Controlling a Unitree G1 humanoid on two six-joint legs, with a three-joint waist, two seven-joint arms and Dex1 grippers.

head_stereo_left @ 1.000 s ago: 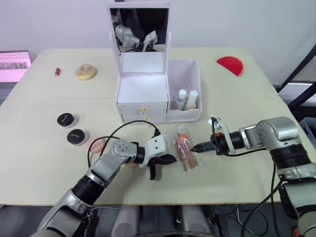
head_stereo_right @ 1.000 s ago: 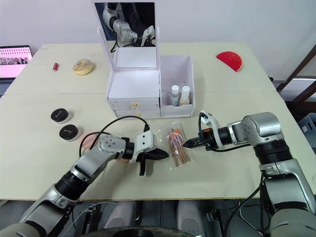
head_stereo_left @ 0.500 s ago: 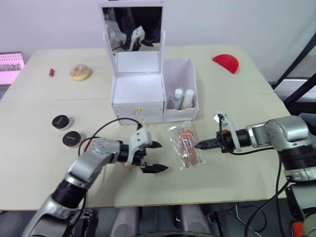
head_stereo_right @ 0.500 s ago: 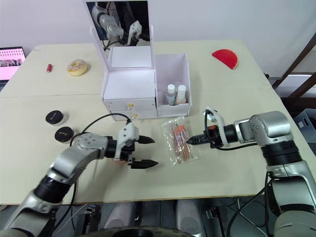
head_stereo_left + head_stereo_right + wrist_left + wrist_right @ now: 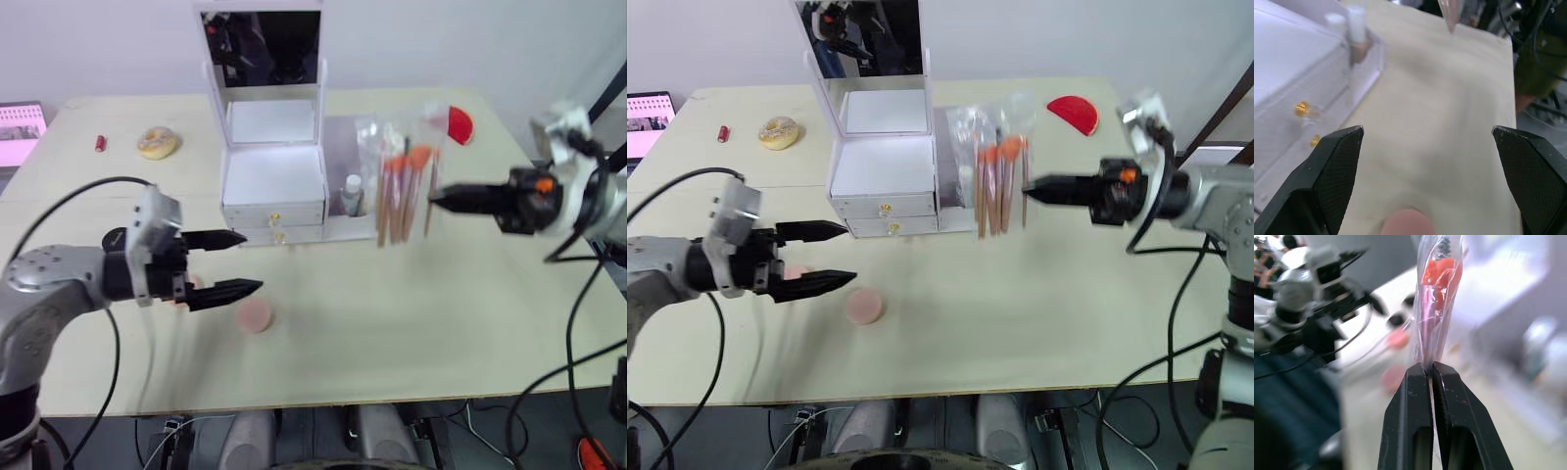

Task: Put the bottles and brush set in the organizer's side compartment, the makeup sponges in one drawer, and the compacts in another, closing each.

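We note a pale tabletop (image 5: 392, 323) against a white wall, with the white organizer (image 5: 274, 181) standing at mid-table, mirror lid up. The right gripper (image 5: 436, 199) is pinched on the edge of the brush set (image 5: 400, 181), which hangs in its clear bag in the air in front of the side compartment (image 5: 345, 147). The left gripper (image 5: 240, 262) hovers with fingers spread near a pink makeup sponge (image 5: 255, 315). Both drawers are closed.

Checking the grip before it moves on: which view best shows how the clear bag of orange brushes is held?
The right wrist view: the right gripper pinches the clear bag of orange brushes by its edge. Both eye views show the bag hanging beside the white organizer; the left wrist view catches just its tip.
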